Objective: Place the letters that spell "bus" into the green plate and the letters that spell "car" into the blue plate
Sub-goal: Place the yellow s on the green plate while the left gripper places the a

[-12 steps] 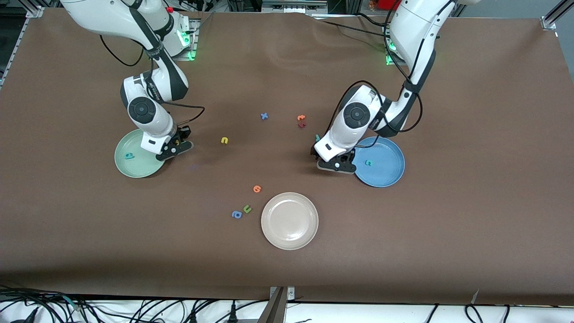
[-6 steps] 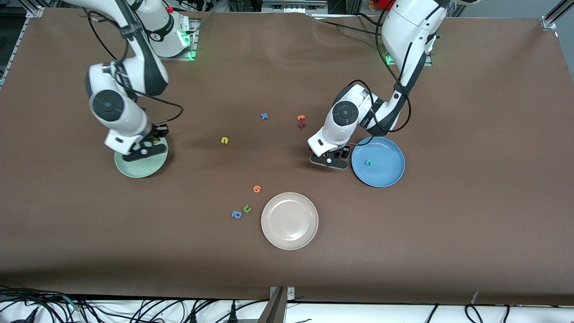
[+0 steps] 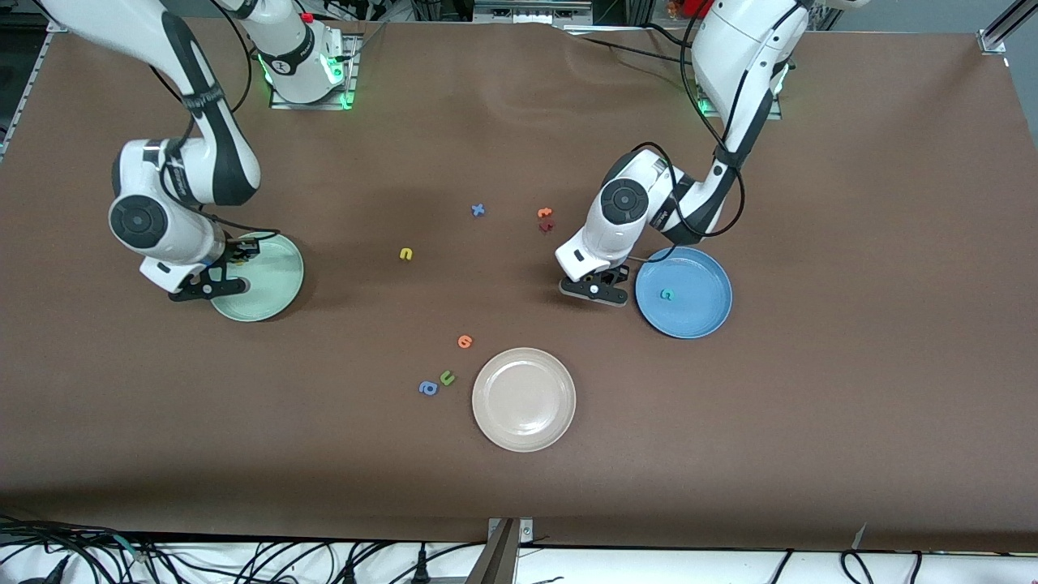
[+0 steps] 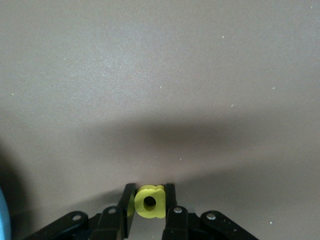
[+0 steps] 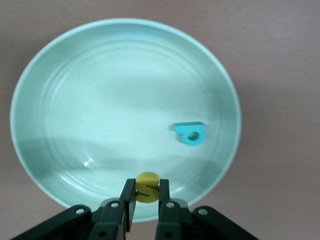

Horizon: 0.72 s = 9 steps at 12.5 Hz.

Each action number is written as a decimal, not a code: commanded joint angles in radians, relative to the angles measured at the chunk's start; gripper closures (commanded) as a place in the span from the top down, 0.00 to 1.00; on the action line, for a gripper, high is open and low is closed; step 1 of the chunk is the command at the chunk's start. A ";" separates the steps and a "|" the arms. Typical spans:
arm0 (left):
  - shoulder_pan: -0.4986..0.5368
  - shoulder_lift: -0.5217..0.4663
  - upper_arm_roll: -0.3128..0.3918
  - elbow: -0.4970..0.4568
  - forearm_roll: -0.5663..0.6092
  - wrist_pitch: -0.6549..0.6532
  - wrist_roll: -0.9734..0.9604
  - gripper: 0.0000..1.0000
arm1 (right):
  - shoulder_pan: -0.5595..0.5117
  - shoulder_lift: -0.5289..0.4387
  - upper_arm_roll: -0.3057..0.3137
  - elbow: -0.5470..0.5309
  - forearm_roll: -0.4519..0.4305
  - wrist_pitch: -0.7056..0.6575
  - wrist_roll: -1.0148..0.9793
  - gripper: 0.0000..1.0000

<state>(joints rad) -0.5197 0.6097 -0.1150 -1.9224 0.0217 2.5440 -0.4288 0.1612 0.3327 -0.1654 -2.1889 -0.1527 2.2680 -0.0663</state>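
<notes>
The left gripper (image 3: 598, 292), low just beside the blue plate (image 3: 704, 312) holding a teal "c" (image 3: 666, 294), pinches a yellow "a" (image 4: 149, 201). The right gripper (image 3: 212, 280), over the green plate (image 3: 272, 284) holding a teal "b" (image 5: 190, 133), clamps a yellow "s" (image 5: 146, 186).

A brown counter (image 3: 851, 203) carries three plates: the green plate (image 3: 272, 284) toward the right arm's end, the blue plate (image 3: 697, 312) toward the left arm's end, and a cream plate (image 3: 524, 399) nearest the front camera. Loose letters lie between them: a yellow "u" (image 3: 406, 254), a blue "x" (image 3: 478, 210), and an orange letter (image 3: 545, 213) touching a dark red one (image 3: 546, 226). Nearer the cream plate lie an orange letter (image 3: 465, 341), a green "u" (image 3: 447, 377) and a blue "a" (image 3: 428, 388).
</notes>
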 commanded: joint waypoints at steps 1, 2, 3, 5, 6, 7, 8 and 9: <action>0.000 -0.043 0.008 0.005 0.024 -0.077 -0.015 0.12 | 0.004 0.012 0.001 0.001 0.042 0.007 -0.013 0.14; 0.004 -0.080 0.008 0.009 0.026 -0.137 -0.013 0.13 | 0.004 0.012 0.001 0.001 0.042 0.007 -0.013 0.51; 0.007 -0.118 0.009 0.016 0.026 -0.189 -0.010 0.13 | 0.004 0.008 0.001 0.003 0.044 0.005 -0.009 0.89; 0.051 -0.169 0.014 0.017 0.026 -0.293 0.050 0.13 | 0.006 -0.035 0.007 0.014 0.045 -0.019 0.006 0.98; 0.081 -0.180 0.014 0.016 0.026 -0.327 0.095 0.13 | 0.012 -0.056 0.015 0.027 0.053 -0.051 0.026 0.98; 0.108 -0.182 0.014 0.010 0.026 -0.341 0.131 0.14 | 0.014 -0.072 0.052 0.061 0.062 -0.115 0.072 0.98; 0.121 -0.177 0.014 0.005 0.026 -0.341 0.137 0.16 | 0.014 -0.084 0.099 0.102 0.079 -0.195 0.151 0.98; 0.125 -0.174 0.015 -0.007 0.027 -0.341 0.139 0.17 | 0.014 -0.086 0.148 0.141 0.097 -0.252 0.237 0.98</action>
<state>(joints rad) -0.4088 0.4398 -0.0939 -1.8967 0.0272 2.2050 -0.3129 0.1680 0.2746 -0.0893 -2.1049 -0.0888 2.1233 0.0509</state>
